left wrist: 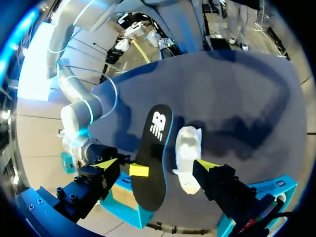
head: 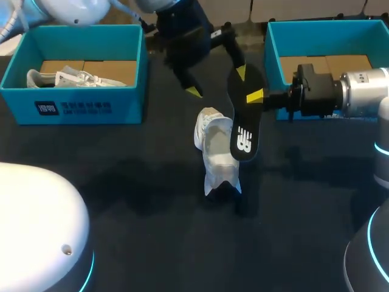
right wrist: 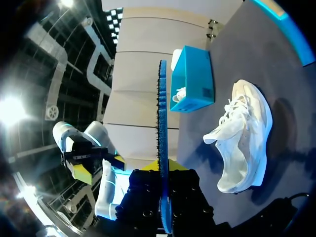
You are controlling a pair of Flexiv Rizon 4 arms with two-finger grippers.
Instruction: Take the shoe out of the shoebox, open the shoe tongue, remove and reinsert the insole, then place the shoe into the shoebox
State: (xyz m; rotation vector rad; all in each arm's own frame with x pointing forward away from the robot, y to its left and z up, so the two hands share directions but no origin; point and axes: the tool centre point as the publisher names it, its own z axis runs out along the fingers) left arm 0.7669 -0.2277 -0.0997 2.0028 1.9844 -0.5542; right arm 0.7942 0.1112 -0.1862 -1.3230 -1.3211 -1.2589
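Now one black insole (head: 245, 121) is held level, pinched in the right gripper (head: 255, 96), close beside one white shoe (head: 216, 152) lying on the table (head: 152, 243). The left gripper (head: 217, 82) hovers behind them, jaws wide and empty. Two blue boxes flank them: the left shoebox (head: 73, 109) holds a second shoe (head: 67, 78), and the right shoebox (head: 273, 55) sits behind the right arm.

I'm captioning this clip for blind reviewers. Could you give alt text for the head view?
The right gripper holds a black insole by its edge, close to a white shoe lying on the dark table. The left gripper hangs open just behind them. At the back, the left shoebox holds a second white shoe; the right shoebox stands opposite.
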